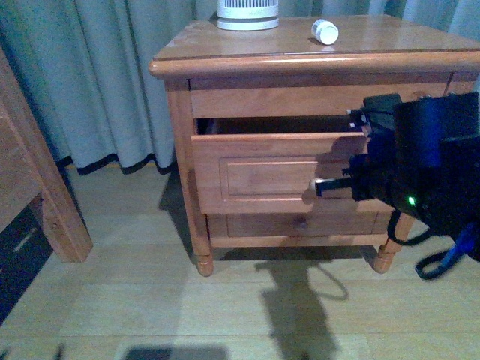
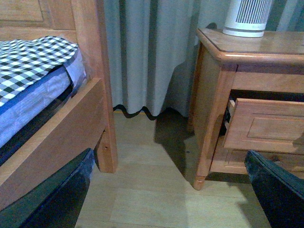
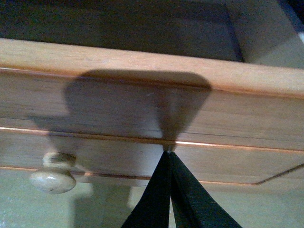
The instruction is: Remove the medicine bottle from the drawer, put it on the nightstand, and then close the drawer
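The medicine bottle (image 1: 325, 31) lies on its side on the top of the nightstand (image 1: 225, 56), near the middle of the front edge. Below it the upper drawer (image 1: 262, 172) stands partly pulled out, with a dark gap above its front. My right gripper (image 1: 319, 186) is shut, empty, and its tips touch the drawer front. In the right wrist view the closed tips (image 3: 169, 151) press on the drawer panel (image 3: 142, 109), beside the round knob (image 3: 53, 173). My left gripper (image 2: 166, 199) hangs open over the floor, left of the nightstand (image 2: 211, 95), holding nothing.
A white ribbed appliance (image 1: 247, 13) stands at the back of the nightstand top. A wooden bed frame (image 1: 37, 187) with a checked cover (image 2: 33, 57) is on the left. Grey curtains (image 1: 112, 82) hang behind. The lower drawer (image 1: 300, 223) is shut.
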Robot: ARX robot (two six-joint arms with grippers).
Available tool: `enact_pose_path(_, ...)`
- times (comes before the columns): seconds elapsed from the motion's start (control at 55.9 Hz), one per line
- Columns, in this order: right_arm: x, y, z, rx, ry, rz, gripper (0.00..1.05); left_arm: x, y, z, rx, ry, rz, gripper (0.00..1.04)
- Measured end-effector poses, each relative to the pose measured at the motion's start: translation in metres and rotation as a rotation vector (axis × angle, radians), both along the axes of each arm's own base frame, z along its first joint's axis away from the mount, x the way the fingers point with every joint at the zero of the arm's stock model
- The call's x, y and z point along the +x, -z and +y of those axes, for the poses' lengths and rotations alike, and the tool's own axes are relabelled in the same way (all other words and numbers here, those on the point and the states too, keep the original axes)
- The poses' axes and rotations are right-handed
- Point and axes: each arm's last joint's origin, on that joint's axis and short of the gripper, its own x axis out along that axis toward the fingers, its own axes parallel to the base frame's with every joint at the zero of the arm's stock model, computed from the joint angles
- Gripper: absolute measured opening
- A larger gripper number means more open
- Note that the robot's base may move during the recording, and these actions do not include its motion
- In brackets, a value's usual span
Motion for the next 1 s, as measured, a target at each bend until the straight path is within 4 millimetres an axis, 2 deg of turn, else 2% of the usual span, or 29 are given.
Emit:
enact_pose_path(0.125,0.024,-0.002,-0.002,-0.016,-0.014,-0.031,0.03,0.0,0.0,0.0,0.0,0.0,0.0,0.98)
enact_pose_path(0.25,0.037,-0.001,-0.007,-0.03,-0.028,-0.043,0.03,0.0,0.0,0.0,0.0,0.0,0.0,0.98)
enact_pose_path(0.447,0.044,-0.001,-0.018,-0.026,-0.036,-0.04,0.03,0.0,0.0,0.0,0.0,0.0,0.0,0.98)
enact_pose_path(0.626,0.045,-0.001,-0.037,-0.014,-0.029,-0.037,0.03,0.0,0.0,0.0,0.0,0.0,0.0,0.98)
enact_pose_path(0.751,0.038,0.0,-0.067,-0.009,0.07,-0.03,0.03,0.0,0.0,0.0,0.0,0.0,0.0,0.98)
enact_pose_path(0.822,0.021,0.005,-0.083,0.023,0.112,-0.018,0.03,0.0,0.0,0.0,0.0,0.0,0.0,0.98)
enact_pose_path(0.894,0.003,0.006,-0.082,0.062,0.11,-0.001,0.03,0.0,0.0,0.0,0.0,0.0,0.0,0.98)
enact_pose_path(1.001,-0.031,-0.005,-0.063,0.159,0.045,0.01,0.03,0.0,0.0,0.0,0.0,0.0,0.0,0.98)
